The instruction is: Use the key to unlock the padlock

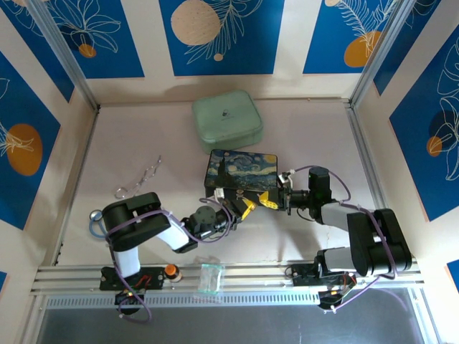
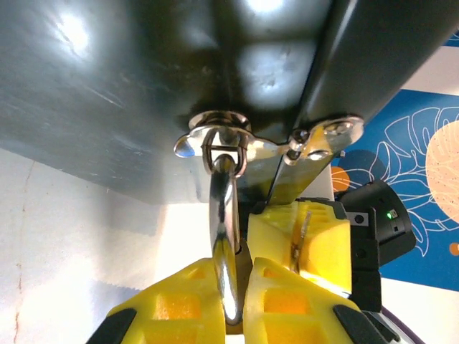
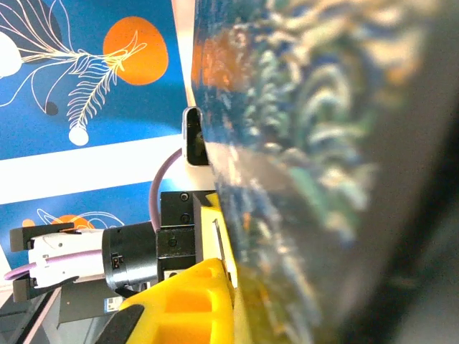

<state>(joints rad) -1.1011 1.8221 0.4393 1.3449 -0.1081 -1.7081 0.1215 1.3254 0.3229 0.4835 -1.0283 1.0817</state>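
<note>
Padlock [image 2: 224,215] hangs from the painted box's [image 1: 240,170] latch [image 2: 237,143], clamped in the left gripper [image 2: 235,301]. Right gripper [image 2: 303,247], closed on the thin key [image 2: 304,228], sits just beside. Insertion step, judged; next needs keyhole alignment.

Left arm [image 1: 143,222] bent at elbow, forearm reaching right; left gripper [image 2: 231,290] yellow fingers clamped on shackle of padlock [image 2: 224,208]; right arm [image 1: 366,240] folded, wrist pointing left; right gripper [image 1: 271,200] closed, pinching thin key [image 3: 217,245]; both grippers just beside each other, tips facing.
</note>
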